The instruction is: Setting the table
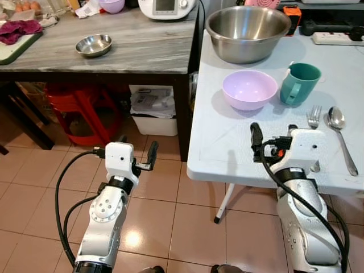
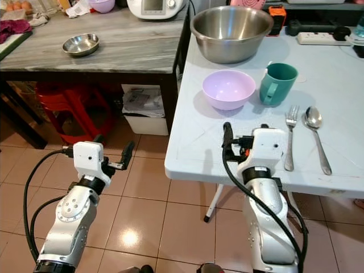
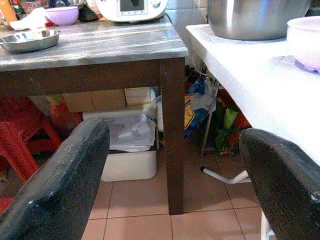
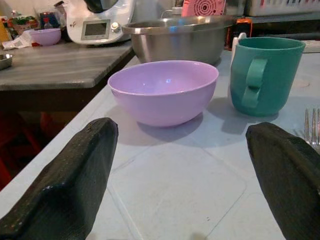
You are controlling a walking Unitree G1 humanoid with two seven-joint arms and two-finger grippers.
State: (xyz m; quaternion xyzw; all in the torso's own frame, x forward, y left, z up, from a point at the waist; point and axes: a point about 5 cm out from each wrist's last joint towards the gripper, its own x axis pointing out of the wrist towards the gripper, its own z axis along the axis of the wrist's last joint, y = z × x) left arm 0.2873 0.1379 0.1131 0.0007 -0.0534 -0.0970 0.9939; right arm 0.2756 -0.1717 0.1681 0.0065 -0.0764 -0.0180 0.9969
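On the white table [image 1: 227, 148] a lilac bowl [image 1: 249, 89] stands beside a teal mug [image 1: 299, 83]. A fork [image 1: 313, 116] and a spoon [image 1: 338, 128] lie side by side to their right, near the front edge. My right gripper [image 1: 274, 133] hovers open over the table's front part, pointing at the lilac bowl [image 4: 163, 90] and teal mug [image 4: 265, 75], with nothing between its fingers. My left gripper [image 1: 137, 147] is open and empty over the tiled floor, left of the table.
A large steel bowl [image 1: 247, 32] sits at the table's back, with a power strip [image 1: 335, 38] to its right. The wooden counter [image 1: 136, 51] on the left carries a small steel dish [image 1: 94, 45] and an appliance [image 1: 166, 8]. Under it stand a red stool [image 1: 79, 111] and a white bin [image 1: 152, 111].
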